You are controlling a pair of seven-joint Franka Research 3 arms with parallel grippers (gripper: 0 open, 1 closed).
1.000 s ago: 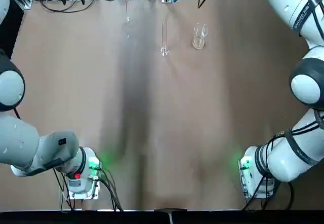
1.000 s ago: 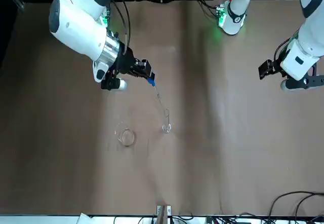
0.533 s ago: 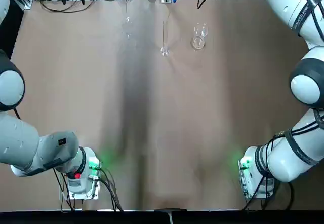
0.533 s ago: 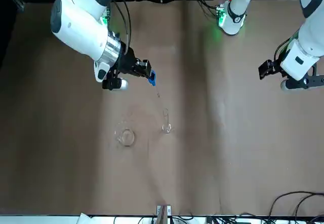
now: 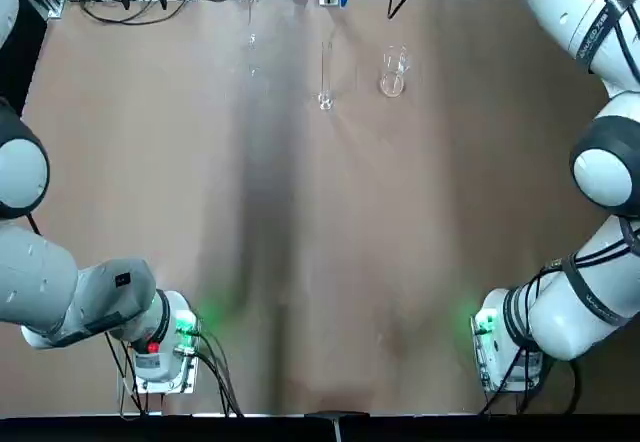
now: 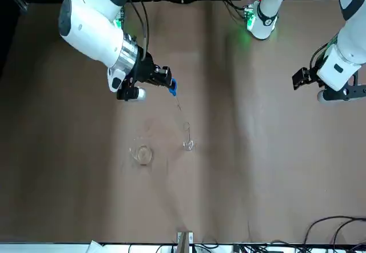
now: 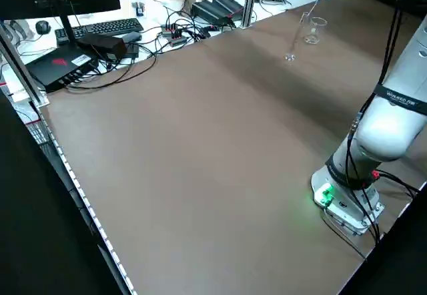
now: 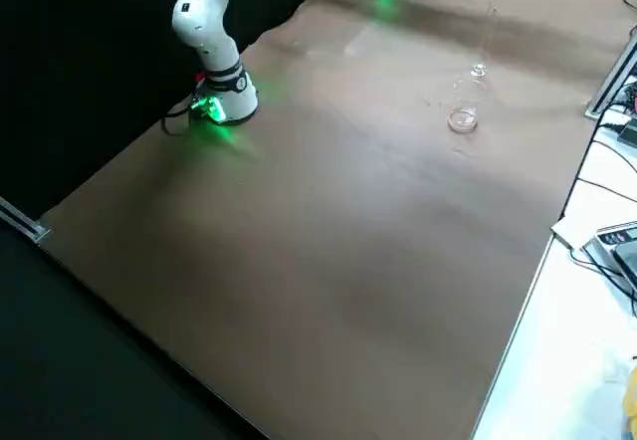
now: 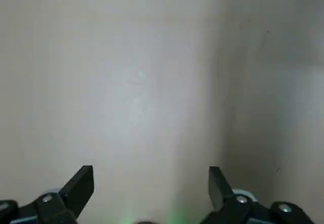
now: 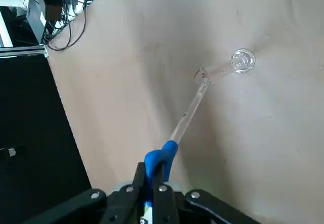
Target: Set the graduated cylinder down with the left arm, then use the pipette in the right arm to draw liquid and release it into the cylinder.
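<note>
Going L to R in the top view: left arm [image 5: 60, 297] is pulled back near its base on the robot's left side of the brown table [image 5: 300, 262], well apart from the glassware. Its left gripper [image 6: 303, 78] shows in the front view at that pic's right edge, hanging over bare table; the wrist cam has its fingers [image 9: 81, 183] spread wide w/ nothing between them. Mid-table toward the far edge, the graduated cylinder [image 6: 187, 137] stands upright on its little round foot, on its own, nothing touching it from the left arm. Just beside it, toward the robot's right, sits the short beaker [image 6: 141, 154], also upright, apart from the cylinder. Liquid is basically invisible so can't tell levels in either. Then the right arm [image 6: 94, 27] reaches out over the far part of the table, and the right gripper [image 6: 166, 84] is clamped tight on the pipette [image 6: 174, 95] at the blue bulb [image 10: 158, 158]. Pipette is tilted, glass stem angling down toward the cylinder; in the right wrist view the tip [image 10: 201, 77] sits right at the cylinder's mouth, but can't tell if it's actually inside or just above it. Cables and a keyboard [image 7: 100, 28] lie past the table's far edge.
</note>
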